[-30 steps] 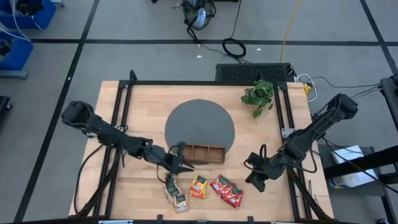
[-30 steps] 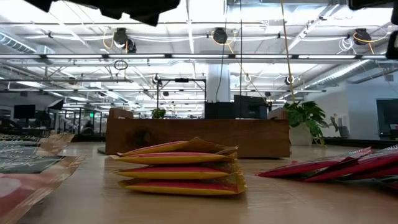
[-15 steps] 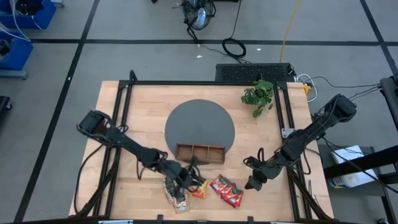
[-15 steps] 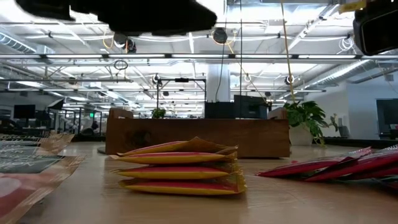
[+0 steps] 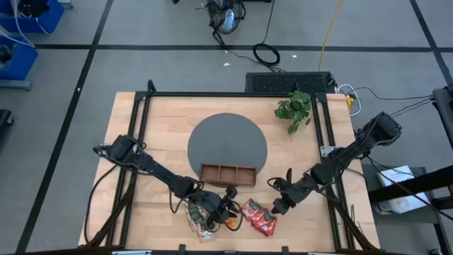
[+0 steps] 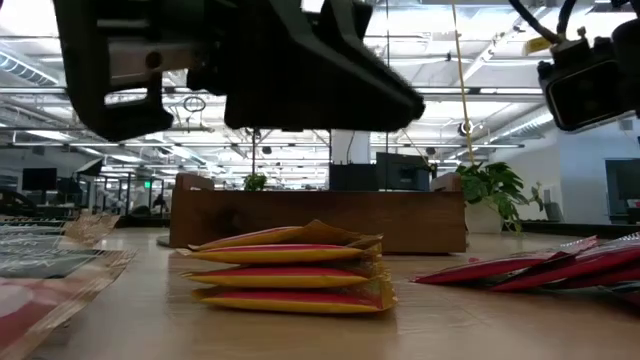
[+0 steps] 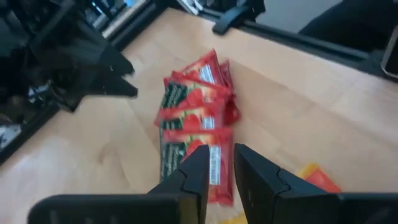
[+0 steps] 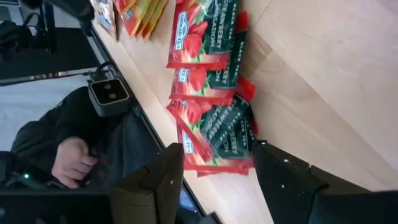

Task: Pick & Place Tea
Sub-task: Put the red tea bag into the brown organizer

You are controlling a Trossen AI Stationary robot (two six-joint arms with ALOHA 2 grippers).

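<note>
Two dark, cable-draped jointed arms

We are seeing tea sachets lying in three groups near table's front edge. Dark green sachets (image 5: 199, 221) sitting leftmost, partly hidden. Orange-yellow sachets (image 6: 290, 268) resting flat in neat stack, middle. Red sachets (image 5: 259, 217) lying rightmost, fanned and overlapping in row, strawberry print facing up.
</note>
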